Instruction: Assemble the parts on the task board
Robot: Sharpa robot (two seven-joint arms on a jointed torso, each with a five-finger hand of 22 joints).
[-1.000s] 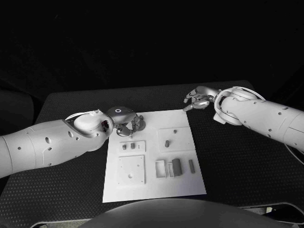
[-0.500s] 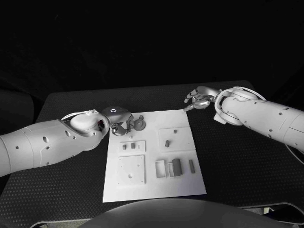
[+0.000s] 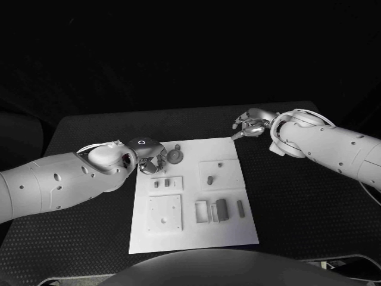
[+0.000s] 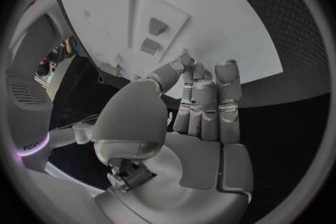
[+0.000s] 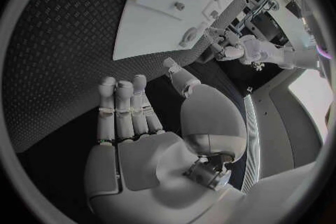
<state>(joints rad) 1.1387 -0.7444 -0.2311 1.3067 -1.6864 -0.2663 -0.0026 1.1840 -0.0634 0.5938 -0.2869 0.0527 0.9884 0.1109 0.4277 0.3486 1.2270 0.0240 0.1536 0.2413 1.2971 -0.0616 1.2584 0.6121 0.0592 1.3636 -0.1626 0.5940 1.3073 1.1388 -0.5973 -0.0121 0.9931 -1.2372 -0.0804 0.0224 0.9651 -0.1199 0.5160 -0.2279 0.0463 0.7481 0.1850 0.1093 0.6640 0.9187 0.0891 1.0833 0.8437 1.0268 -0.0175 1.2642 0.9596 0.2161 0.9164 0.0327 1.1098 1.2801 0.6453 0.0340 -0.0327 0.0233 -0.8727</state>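
The white task board (image 3: 229,229) lies in the middle of the black table. A round grey part (image 3: 174,156) lies near its far left corner. My left hand (image 3: 149,159) hovers at that corner, just left of the round part and apart from it; its fingers (image 4: 203,101) are curled in toward the thumb with nothing in them. My right hand (image 3: 250,125) hangs past the board's far right corner, over the table, fingers (image 5: 126,106) straight and holding nothing. Small grey parts stand in the board: two (image 3: 161,183) in a left block, one (image 3: 209,179) mid-right, and several (image 3: 221,208) lower right.
A raised square plate (image 3: 165,213) sits on the board's near left. The left wrist view shows the board (image 4: 224,17) with two small grey parts (image 4: 154,33). The right wrist view shows the board (image 5: 161,28) and my left hand (image 5: 241,47) beyond it. Black table (image 3: 311,202) surrounds the board.
My left hand has drawn back to the left, uncovering the round grey part, which now lies free on the board. The right hand has stayed where it was.
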